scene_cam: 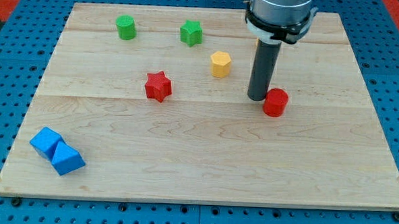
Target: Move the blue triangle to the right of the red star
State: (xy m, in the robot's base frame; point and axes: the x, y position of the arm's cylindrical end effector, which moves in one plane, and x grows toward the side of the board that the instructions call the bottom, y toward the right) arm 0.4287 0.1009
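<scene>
**Blue triangle sits far from the tip, whole board to cross**

Blue first: the blue triangle (67,160) is way down at the view's bottom left, touching a blue cube (46,142) that sits just up and left of it. The red star (158,86) is well apart from both, up toward the middle of the board (204,166). The tip (257,97) is over on the view's right, just beside a red cylinder (275,102), looks like touching or nearly so, hard to call. Nowhere near the triangle.

No jaws on this rig, just a plain rod, so nothing to report as spread or pinching.

What could go sideways, as a guess:
- The two blue blocks are touching, so a push from the wrong side probably drags the cube along or spins the triangle off line.
- The path up to the star's right is long, and a triangle tends to slip off a round rod if the push is off centre.
- Coming in too hot could bump the star and move the target spot.
- The yellow block (220,63) sits up and right of the star, so overshooting could crowd it.
- Leaving its current spot, the rod could knock the cylinder.

Two green blocks (126,27) (191,32) at the view's top look out of the way.

Containers: none in sight, just loose blocks on wood.
</scene>
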